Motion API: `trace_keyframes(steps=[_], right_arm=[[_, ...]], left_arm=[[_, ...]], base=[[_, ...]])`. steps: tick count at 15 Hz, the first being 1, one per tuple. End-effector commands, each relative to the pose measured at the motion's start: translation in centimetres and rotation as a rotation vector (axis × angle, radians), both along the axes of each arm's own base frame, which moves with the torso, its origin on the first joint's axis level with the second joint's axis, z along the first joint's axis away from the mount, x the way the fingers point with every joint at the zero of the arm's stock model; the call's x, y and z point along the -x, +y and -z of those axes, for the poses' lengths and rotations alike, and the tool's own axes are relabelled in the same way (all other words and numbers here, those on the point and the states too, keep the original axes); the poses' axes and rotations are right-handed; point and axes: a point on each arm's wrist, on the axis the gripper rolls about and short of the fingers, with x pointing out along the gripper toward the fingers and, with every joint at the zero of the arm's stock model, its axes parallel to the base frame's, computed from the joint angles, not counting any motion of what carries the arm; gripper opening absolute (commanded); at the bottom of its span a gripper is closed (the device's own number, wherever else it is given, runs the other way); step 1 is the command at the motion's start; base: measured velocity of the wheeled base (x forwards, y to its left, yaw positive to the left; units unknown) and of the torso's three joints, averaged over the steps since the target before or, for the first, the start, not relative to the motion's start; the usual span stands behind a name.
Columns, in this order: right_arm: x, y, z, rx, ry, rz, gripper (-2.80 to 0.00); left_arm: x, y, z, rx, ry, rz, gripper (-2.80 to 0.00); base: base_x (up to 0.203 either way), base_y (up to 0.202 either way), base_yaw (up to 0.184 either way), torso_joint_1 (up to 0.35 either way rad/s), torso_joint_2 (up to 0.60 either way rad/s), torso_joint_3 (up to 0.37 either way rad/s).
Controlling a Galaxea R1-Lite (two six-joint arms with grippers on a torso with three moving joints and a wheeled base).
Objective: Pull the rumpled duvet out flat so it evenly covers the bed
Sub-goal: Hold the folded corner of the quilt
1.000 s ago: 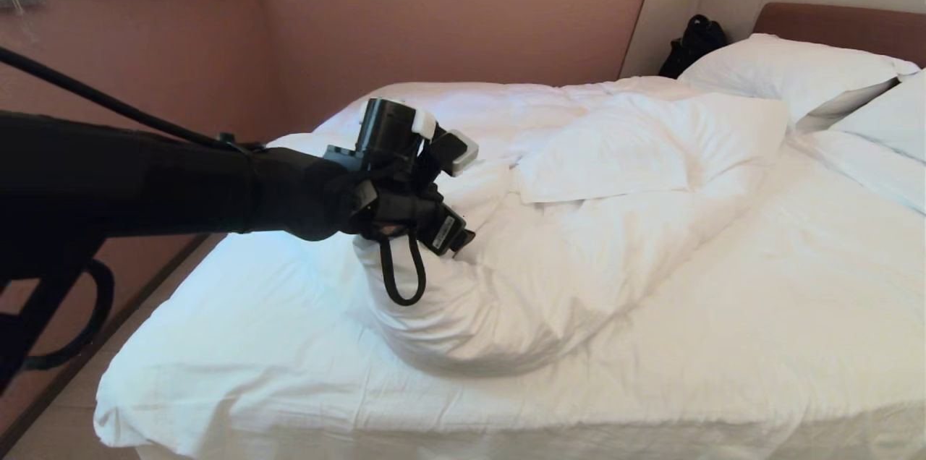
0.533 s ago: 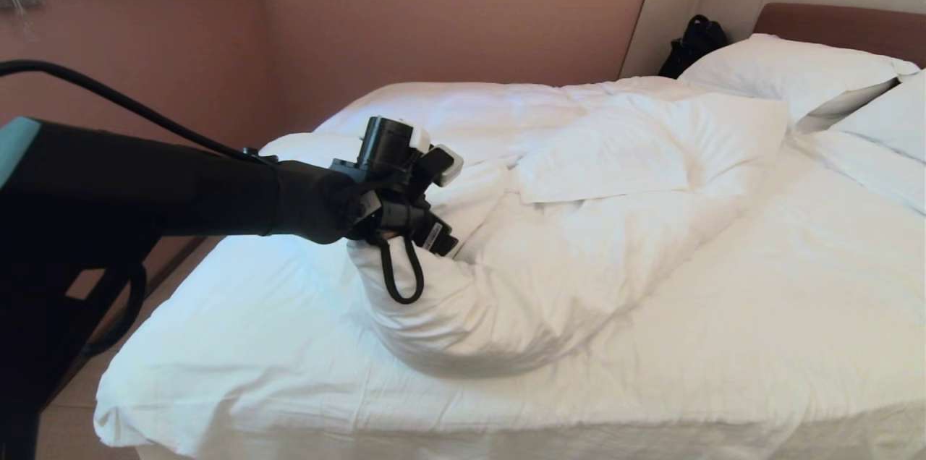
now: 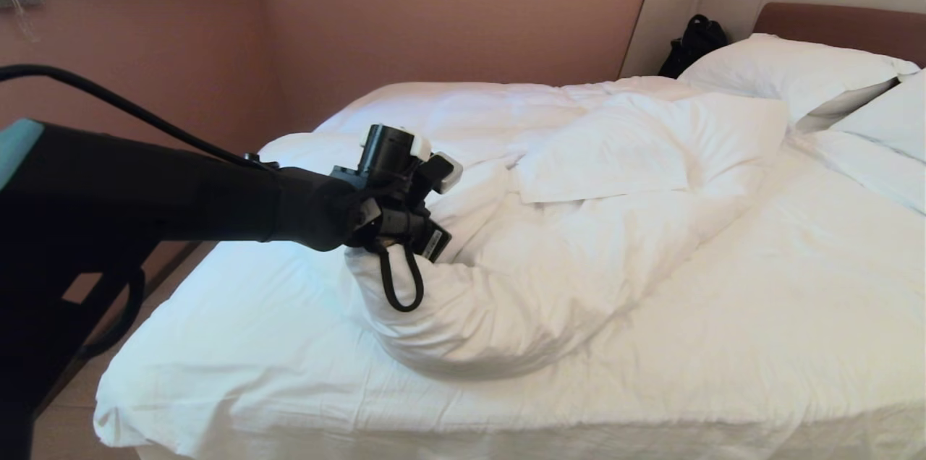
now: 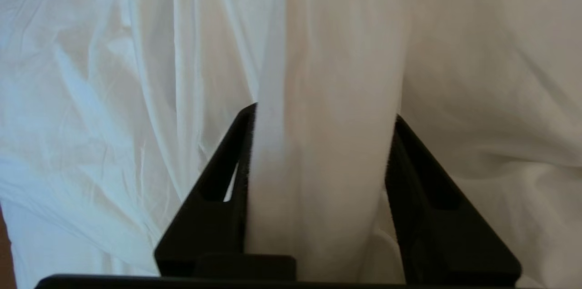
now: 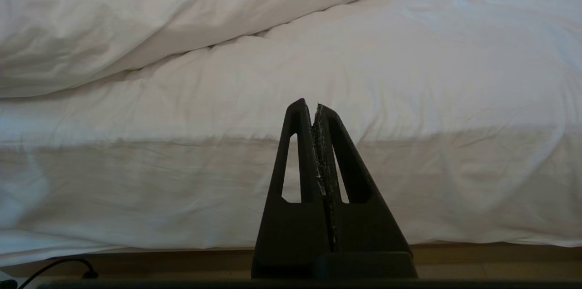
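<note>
Left gripper (image 4: 320, 114) clamped on thick fold of duvet (image 3: 550, 257), cloth filling gap between fingers (image 4: 227, 175). Duvet bunched in hump mid-bed (image 3: 239, 373), near corner and near edge bare. Right gripper (image 5: 314, 106) pressed shut, empty, parked low beside bed's near edge.

Judgement: confirm grip bites full fold, not cover skin alone. Pull low, steady, toward bare near corner. Risk: cloth slipping out, hump dragging whole.

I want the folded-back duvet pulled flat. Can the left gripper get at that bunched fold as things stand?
Probably yes: the left gripper already has a thick fold of the duvet between its fingers, with nothing blocking it.
</note>
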Motion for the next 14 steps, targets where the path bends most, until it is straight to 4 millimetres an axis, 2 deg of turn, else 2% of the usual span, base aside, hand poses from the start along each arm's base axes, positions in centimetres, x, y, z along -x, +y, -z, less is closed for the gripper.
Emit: trace_keyframes(steps=[1, 4, 8, 12, 14], right_arm=[[0.0, 0.0, 0.0, 0.000, 0.001, 0.000, -2.80], [0.0, 0.0, 0.0, 0.000, 0.001, 0.000, -2.80], [0.0, 0.0, 0.0, 0.000, 0.001, 0.000, -2.80], [0.0, 0.0, 0.0, 0.000, 0.001, 0.000, -2.80], [0.0, 0.0, 0.0, 0.000, 0.000, 0.000, -2.80]], left_arm=[[0.5, 0.3, -0.5, 0.022, -0.022, -0.011, -2.80], [1.2, 0.8, -0.9, 0.041, -0.041, -0.042, -2.80], [3.4, 2.2, -1.4, 0.074, -0.039, -0.121, -2.80], [6.1, 4.1, 0.0, 0.093, -0.012, -0.286, -2.80], [7.1, 4.7, 1.7, 0.108, 0.022, -0.326, -2.80]], base=[[0.000, 0.000, 0.000, 0.000, 0.00, 0.000], [0.000, 0.000, 0.000, 0.000, 0.00, 0.000], [0.000, 0.000, 0.000, 0.000, 0.00, 0.000], [0.000, 0.000, 0.000, 0.000, 0.00, 0.000], [0.000, 0.000, 0.000, 0.000, 0.00, 0.000]])
